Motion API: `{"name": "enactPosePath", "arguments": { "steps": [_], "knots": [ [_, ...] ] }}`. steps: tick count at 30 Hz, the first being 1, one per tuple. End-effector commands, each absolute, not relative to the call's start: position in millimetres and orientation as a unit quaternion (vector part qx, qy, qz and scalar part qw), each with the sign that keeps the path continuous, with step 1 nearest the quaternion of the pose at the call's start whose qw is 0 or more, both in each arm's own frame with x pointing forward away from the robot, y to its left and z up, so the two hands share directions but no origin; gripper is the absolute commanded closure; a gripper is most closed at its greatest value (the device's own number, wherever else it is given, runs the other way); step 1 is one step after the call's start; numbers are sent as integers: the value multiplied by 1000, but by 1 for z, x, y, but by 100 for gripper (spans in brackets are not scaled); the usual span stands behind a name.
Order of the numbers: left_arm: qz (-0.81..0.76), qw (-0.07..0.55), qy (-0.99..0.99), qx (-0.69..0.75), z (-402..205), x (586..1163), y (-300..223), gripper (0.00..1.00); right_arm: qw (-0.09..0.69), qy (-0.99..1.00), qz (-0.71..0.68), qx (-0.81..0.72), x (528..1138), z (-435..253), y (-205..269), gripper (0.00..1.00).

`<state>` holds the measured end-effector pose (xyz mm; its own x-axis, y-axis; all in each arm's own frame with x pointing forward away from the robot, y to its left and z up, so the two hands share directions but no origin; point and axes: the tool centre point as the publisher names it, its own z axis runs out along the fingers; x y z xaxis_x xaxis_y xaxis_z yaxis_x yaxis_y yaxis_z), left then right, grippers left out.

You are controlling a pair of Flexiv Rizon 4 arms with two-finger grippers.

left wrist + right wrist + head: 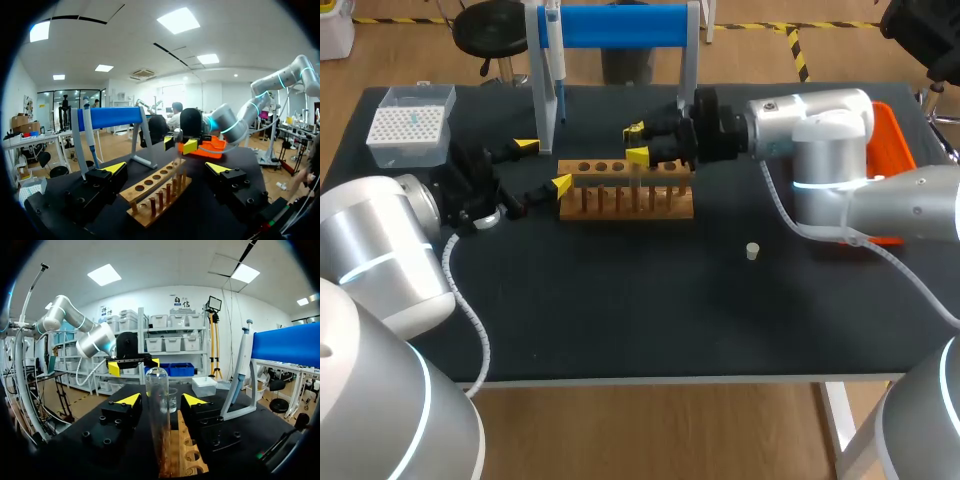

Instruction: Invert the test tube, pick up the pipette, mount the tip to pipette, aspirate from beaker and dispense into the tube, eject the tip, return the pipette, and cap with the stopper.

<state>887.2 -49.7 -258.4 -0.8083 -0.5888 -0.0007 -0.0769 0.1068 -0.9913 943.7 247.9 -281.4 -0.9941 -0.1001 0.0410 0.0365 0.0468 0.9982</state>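
Looking down from the head view, a dark table (650, 320) carried a wooden rack (620, 200) near its middle. The right end effector (636, 143) came in from the right and hung over the rack's row of holes, yellow tips spread. The left end effector (542, 165) sat at the rack's left end, fingers also spread and holding nothing, probably parked there to be near the rack without crowding the other arm. Behind the rack a pipette (553, 40) hung on a blue stand (620, 25), not yet picked up. A white tip box (410, 125) lay at the far left. A small pale stopper (752, 250) lay alone in front of the right arm. An orange tray (890, 140) sat behind that arm.

From the right wrist view, a clear test tube (157, 410) stood upright in the rack, rounded end up. It was between the right fingers with a gap on each side, so nothing was pinched. I judged this straddling pose to suit a grip on the tube's body for the inverting step, since its closed end was up and liquid could not yet go in. A beaker (174, 400) stood beyond the tube.

From the left wrist view, the left fingers stood wide apart, and the rack ran away ahead of them. The right end effector was at the rack's far end, around the tube.
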Motion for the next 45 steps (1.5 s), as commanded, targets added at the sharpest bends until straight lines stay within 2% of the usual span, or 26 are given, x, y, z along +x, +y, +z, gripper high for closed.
{"name": "enactPosePath", "arguments": {
  "steps": [1, 6, 8, 9, 12, 45],
  "knots": [
    [-626, 206, 715, -234, -259, 886, -51, 0, 50, -721, -690, 24, 946, -283, 249, 53],
    [-626, 206, 715, -234, -259, 886, -51, 0, 47, -724, -688, 26, 946, -284, 250, 60],
    [-626, 206, 715, -234, -259, 886, -51, 0, 47, -724, -688, 26, 946, -284, 250, 69],
    [-626, 206, 715, -234, -259, 886, -51, 0, 46, -724, -688, 26, 946, -285, 250, 82],
    [-626, 206, 715, -234, -259, 886, -51, 0, 45, -724, -688, 24, 946, -285, 250, 100],
    [-626, 206, 715, -234, -259, 886, -51, 0, 24, -726, -687, 22, 940, -264, 246, 100]
  ]
}}
